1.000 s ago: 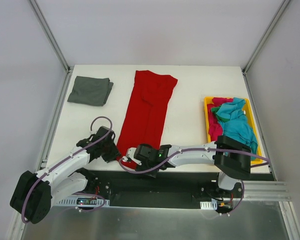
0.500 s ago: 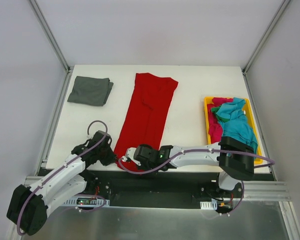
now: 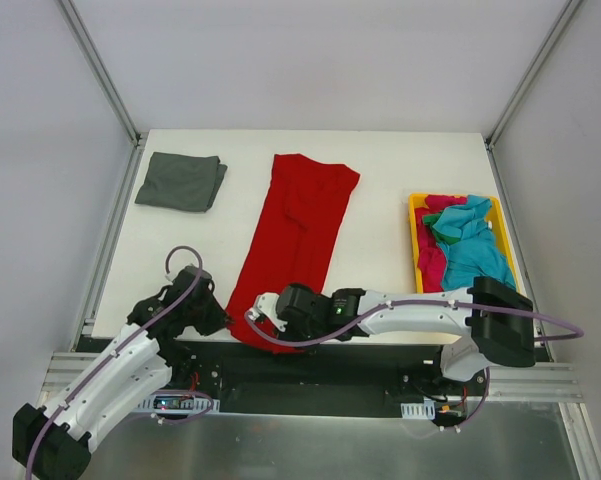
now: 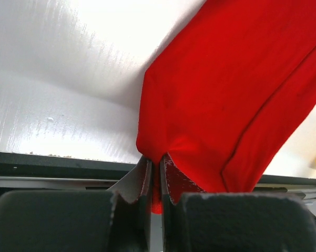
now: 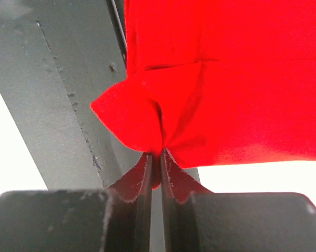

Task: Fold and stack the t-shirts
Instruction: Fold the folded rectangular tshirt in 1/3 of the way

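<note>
In the top external view, a bright red t-shirt (image 3: 298,235) is seen laid out long and narrow down the middle of the white table (image 3: 380,180), its near end reaching the table's near edge. That near end is gripped at its left corner by the left end effector (image 3: 218,322) and at its right corner by the right end effector (image 3: 263,322). A dark grey t-shirt (image 3: 183,181) lies folded at the far left corner of the table, well apart from the red one. On the right, a yellow tray (image 3: 417,205) is filled with a heap of a turquoise t-shirt (image 3: 472,250), a pinkish-red t-shirt (image 3: 432,262) and a little green cloth (image 3: 432,220).

In the left wrist view, the fingers are seen clenched on a bunched corner of the red cloth (image 4: 231,94), which spreads away over the table.

In the right wrist view, the fingers are likewise clamped on a puckered red corner (image 5: 126,121), held above a dark rail (image 5: 58,94).
</note>
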`<action>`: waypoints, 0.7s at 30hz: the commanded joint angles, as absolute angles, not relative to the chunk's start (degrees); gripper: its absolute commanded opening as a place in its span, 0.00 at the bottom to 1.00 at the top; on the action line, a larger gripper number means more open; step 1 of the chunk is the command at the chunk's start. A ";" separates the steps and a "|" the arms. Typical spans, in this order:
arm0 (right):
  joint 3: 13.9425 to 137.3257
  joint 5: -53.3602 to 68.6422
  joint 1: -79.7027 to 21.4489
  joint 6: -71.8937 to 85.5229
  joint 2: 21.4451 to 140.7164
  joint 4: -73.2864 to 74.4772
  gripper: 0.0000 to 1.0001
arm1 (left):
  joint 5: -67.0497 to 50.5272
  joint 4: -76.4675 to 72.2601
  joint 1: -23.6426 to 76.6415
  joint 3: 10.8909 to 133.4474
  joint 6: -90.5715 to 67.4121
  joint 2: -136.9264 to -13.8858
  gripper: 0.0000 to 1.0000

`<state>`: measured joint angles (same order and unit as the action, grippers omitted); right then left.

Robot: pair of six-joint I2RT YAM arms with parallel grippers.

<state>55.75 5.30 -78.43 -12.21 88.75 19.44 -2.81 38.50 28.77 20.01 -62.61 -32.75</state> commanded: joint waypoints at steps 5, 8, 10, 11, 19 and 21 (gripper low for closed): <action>55.90 0.36 -73.22 -10.37 82.71 19.51 0.07 | -0.35 37.98 28.48 30.84 -61.18 -40.77 0.00; 55.55 -4.03 -70.41 -11.33 80.69 19.34 0.07 | 2.10 35.34 28.48 34.70 -59.60 -45.60 0.00; 55.72 -5.01 -67.86 -12.21 79.98 18.64 0.07 | 3.68 34.63 28.39 38.30 -58.37 -49.20 0.00; 55.98 -4.92 -66.63 -12.48 79.98 18.37 0.07 | 4.56 34.54 28.48 39.97 -57.92 -51.05 0.00; 60.73 -2.99 -57.40 -16.34 82.79 18.37 0.07 | 9.92 33.31 28.39 54.74 -53.88 -68.27 0.00; 62.22 -2.20 -55.12 -16.79 84.02 18.37 0.07 | 11.16 33.22 28.21 57.99 -52.83 -71.88 0.00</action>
